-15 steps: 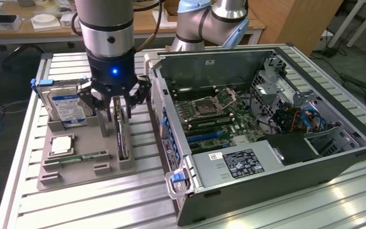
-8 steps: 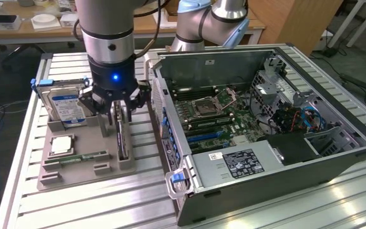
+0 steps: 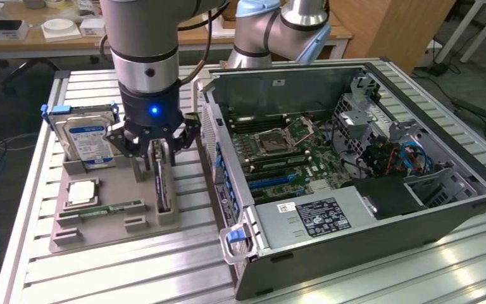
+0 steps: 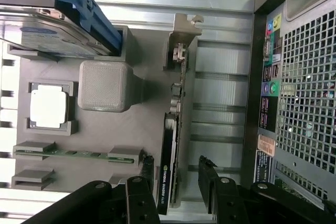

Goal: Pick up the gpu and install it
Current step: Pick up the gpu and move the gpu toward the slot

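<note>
The gpu (image 3: pixel 162 188) stands on its long edge in a slot of the grey holder (image 3: pixel 99 221), black face to one side and green board to the other. In the wrist view the gpu (image 4: pixel 170 145) runs lengthwise, with its silver end bracket (image 4: pixel 181 32) at the far end. My gripper (image 3: pixel 159 154) hangs straight above the card, open. The wrist view shows my gripper (image 4: pixel 177 165) straddling the card's near end, one dark finger (image 4: pixel 147 174) close to the black face and the other finger (image 4: pixel 208 177) standing apart from the board side. Nothing is gripped.
The holder also carries a hard drive (image 3: pixel 89 140) in a blue frame, a square processor (image 3: pixel 83 192) and a green memory stick (image 3: pixel 112 208). The open computer case (image 3: pixel 429 209) lies at the exterior view's right, motherboard (image 3: pixel 285 161) exposed. A second arm (image 3: pixel 273 31) stands behind it.
</note>
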Tool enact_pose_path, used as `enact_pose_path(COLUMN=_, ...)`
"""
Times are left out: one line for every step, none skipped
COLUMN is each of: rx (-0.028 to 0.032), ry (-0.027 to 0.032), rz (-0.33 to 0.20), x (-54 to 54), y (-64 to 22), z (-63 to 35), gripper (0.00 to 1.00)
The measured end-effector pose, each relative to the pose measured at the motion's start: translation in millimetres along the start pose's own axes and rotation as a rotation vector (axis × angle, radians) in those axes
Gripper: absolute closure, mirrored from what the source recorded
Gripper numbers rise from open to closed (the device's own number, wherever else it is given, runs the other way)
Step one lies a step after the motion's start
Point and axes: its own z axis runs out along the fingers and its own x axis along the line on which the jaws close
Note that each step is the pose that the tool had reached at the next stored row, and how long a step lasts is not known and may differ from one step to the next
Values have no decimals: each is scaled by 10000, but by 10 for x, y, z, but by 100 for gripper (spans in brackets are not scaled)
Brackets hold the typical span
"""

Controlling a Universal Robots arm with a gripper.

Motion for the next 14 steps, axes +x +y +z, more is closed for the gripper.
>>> enact_pose_path(rx=0, ry=0, rz=0, x=0, y=0, z=0, gripper=53)
enact_pose_path(rx=0, ry=0, rz=0, x=0, y=0, z=0, gripper=53)
enact_pose_path(rx=-1, ry=-2, rz=1, x=3, y=1, z=2, gripper=53)
enact_pose_path(rx=-1, ry=-2, rz=6, x=16, y=1, z=7, gripper=53)
enact_pose_path(rx=-3, ry=-5, rz=21, x=18, y=1, z=15, gripper=53)
enact_pose_path(rx=-1, ry=-4, rz=52, x=18, y=0, z=24, gripper=53)
enact_pose_path(rx=-1, ry=-4, rz=87, x=18, y=0, z=36, gripper=53)
enact_pose_path(rx=-1, ry=-5, rz=103, x=18, y=-1, z=51, gripper=53)
enact_pose_path(rx=-2, ry=-7, rz=108, x=17, y=-2, z=69, gripper=53)
enact_pose_path(rx=-1, ry=-6, rz=118, x=17, y=-3, z=86, gripper=53)
enact_pose_path(rx=-2, ry=-7, rz=136, x=17, y=-3, z=105, gripper=53)
enact_pose_path(rx=-2, ry=-9, rz=159, x=16, y=-4, z=123, gripper=53)
enact_pose_path(rx=-2, ry=-10, rz=188, x=16, y=-5, z=140, gripper=53)
enact_pose_path(rx=-2, ry=-11, rz=222, x=16, y=-6, z=160, gripper=53)
